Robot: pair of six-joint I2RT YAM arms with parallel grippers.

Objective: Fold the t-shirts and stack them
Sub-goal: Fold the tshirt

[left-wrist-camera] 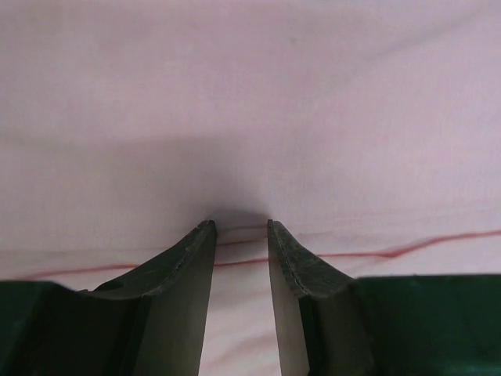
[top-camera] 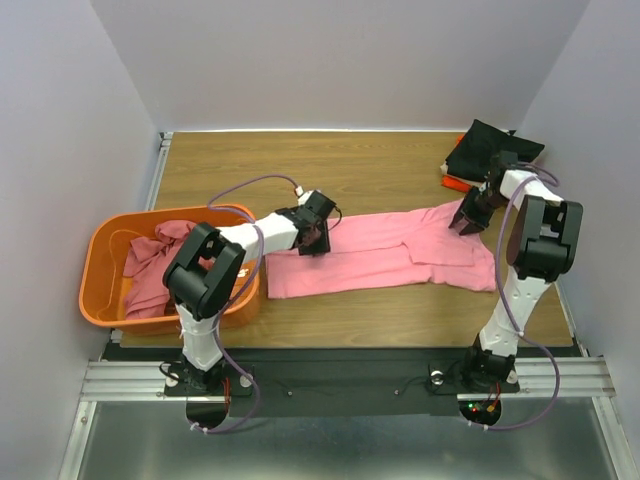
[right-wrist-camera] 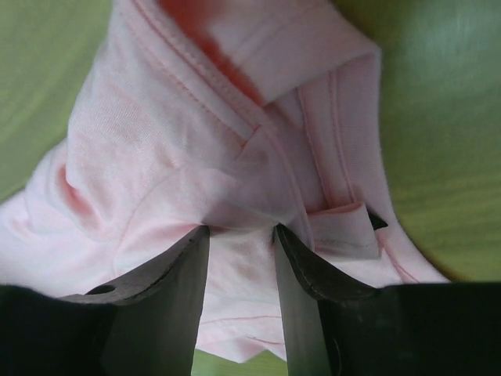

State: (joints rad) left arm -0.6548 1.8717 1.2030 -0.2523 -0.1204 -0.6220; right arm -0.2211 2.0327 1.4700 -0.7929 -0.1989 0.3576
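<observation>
A light pink t-shirt (top-camera: 390, 250) lies stretched out across the middle of the table, collar end to the right. My left gripper (top-camera: 316, 236) is at its left end, and its jaws are part open over the cloth (left-wrist-camera: 250, 94) near a hem line (left-wrist-camera: 238, 223). My right gripper (top-camera: 468, 218) is at the collar end, part open over bunched pink cloth (right-wrist-camera: 156, 133). A darker rose shirt (top-camera: 150, 270) lies in the orange basket. A folded black shirt (top-camera: 490, 150) sits at the back right on a red-orange one (top-camera: 453, 183). An edge of the beige shirt is in view under the black one.
The orange slotted basket (top-camera: 100, 240) stands at the left edge of the table, beside the left arm. Walls close in the back and both sides. Bare wooden table (top-camera: 380, 170) lies behind the pink shirt and in front of it.
</observation>
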